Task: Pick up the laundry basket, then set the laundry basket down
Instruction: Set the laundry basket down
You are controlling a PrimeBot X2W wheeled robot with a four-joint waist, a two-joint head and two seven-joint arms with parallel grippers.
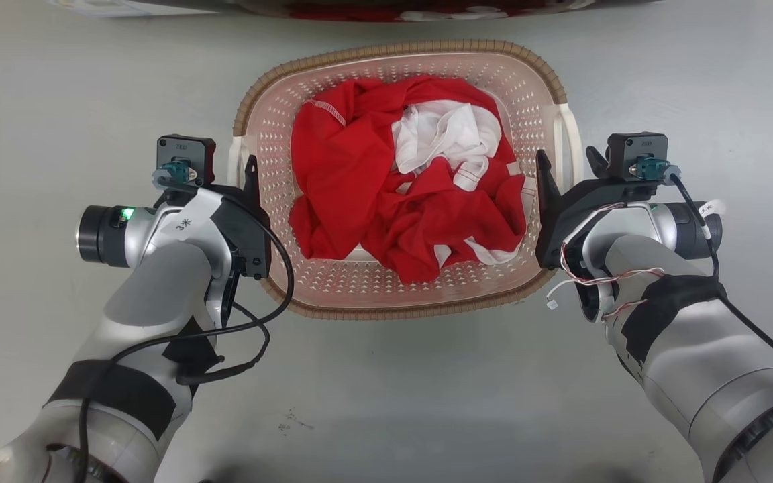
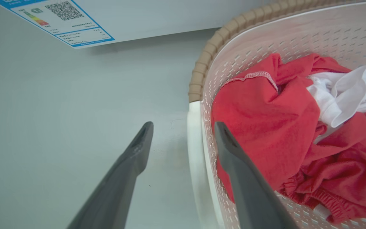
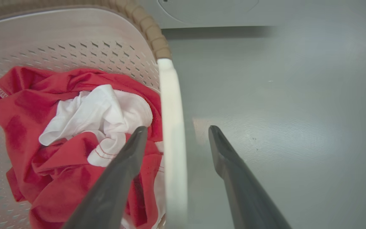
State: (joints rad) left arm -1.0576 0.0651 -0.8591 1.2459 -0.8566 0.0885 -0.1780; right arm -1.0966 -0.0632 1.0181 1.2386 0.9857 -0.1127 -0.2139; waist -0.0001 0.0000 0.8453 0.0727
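The laundry basket (image 1: 359, 282) sat on the grey floor (image 1: 386, 402) directly ahead of the robot, and from the way its bottom edge met the floor in the head view, I judged it had not been lifted. It held a heap of red clothes (image 1: 353, 194) with a white garment (image 1: 443, 134) bunched near the top.

The left handle (image 2: 195, 152) lay between the two fingers of the left hand (image 2: 183, 127). One finger (image 2: 243, 178) reached inside the basket over the red cloth and the other (image 2: 129, 165) stayed outside over the floor. The hand was spread wide, with a clear gap on each side of the handle, so it held nothing.

The right hand (image 3: 177, 128) matched it at the right handle (image 3: 172, 127). Its inner finger (image 3: 119, 178) was above the clothes and its outer finger (image 3: 233, 178) above the floor. It too was wide open with nothing gripped.

Beyond the basket stood the front of a white machine, carrying a blue-edged label (image 2: 59, 19) with a square code.

By my reading, the approach was finished and both hands were lined up on the handles. Everything else remained: closing on the handles, raising the basket level, and setting it down. An uneven grip could tip the load, though the clothes sat low inside the walls.
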